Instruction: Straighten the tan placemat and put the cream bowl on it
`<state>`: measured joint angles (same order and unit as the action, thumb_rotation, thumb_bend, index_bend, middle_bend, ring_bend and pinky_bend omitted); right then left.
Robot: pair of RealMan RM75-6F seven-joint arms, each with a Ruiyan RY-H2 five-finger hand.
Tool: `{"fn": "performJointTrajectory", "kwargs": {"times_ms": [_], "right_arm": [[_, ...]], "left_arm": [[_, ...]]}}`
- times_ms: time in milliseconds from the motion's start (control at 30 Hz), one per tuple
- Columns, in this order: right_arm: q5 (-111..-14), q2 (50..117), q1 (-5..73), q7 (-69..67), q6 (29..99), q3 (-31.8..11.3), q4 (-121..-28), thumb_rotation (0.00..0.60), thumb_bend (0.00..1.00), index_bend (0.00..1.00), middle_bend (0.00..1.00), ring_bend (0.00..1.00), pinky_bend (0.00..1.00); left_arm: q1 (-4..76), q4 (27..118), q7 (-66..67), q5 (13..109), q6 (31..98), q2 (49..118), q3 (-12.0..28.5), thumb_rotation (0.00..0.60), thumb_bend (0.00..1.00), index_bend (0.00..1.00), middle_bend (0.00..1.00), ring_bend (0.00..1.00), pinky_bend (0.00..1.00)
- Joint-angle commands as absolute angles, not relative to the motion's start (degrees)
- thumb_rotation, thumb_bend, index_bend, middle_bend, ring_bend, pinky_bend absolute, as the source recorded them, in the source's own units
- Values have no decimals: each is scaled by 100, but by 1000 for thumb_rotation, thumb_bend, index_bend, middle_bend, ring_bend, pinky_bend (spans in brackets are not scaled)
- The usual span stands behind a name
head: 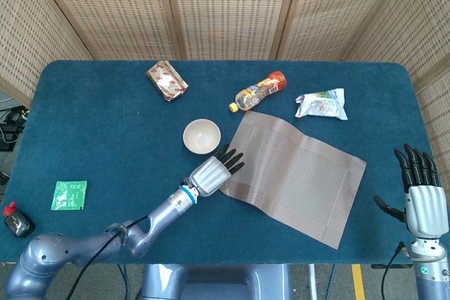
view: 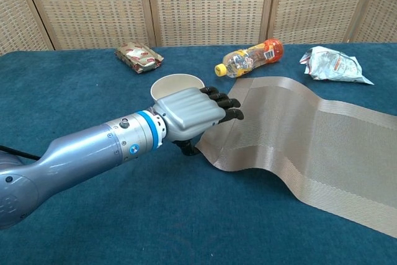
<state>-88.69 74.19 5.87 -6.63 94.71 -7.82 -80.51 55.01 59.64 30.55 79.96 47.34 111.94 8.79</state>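
Observation:
The tan placemat (head: 302, 173) lies askew on the right half of the blue table, its left part humped up in the chest view (view: 322, 141). My left hand (head: 216, 171) pushes its thumb against the mat's left corner, fingers open on top. The cream bowl (head: 202, 136) stands upright on the cloth just behind and left of that hand (view: 177, 86), off the mat. My right hand (head: 422, 194) hovers at the table's front right edge with its fingers spread and nothing in it.
Behind the mat lie an orange-capped bottle (head: 259, 90), a white-green bag (head: 321, 104) and a brown snack packet (head: 166, 79). A green sachet (head: 69, 194) lies front left, with a black-red object (head: 15, 221) beside the table's edge.

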Motion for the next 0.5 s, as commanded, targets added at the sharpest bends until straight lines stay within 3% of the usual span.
{"fn": "performJointTrajectory", "kwargs": {"times_ms": [33,333,500], "right_arm": [[-8880,7411,585,-682,9467,-775,-8065,600,239,40,0,0,0],[-8909,7408,589,-716,9451,-763,-8085,600,239,47,0,0,0],[-8934,7396,588,-746,9446,-748,-8105,600,239,49,0,0,0]], "left_arm": [[5493,5948,3026,8023,4784,11206,857,600,460,167,0,0,0],[5443,5867,2711,8211,5019,11220,752,600,462,525,0,0,0],[5420,5777,2664,8236,5060,11275,707,600,462,562,0,0,0]]}}
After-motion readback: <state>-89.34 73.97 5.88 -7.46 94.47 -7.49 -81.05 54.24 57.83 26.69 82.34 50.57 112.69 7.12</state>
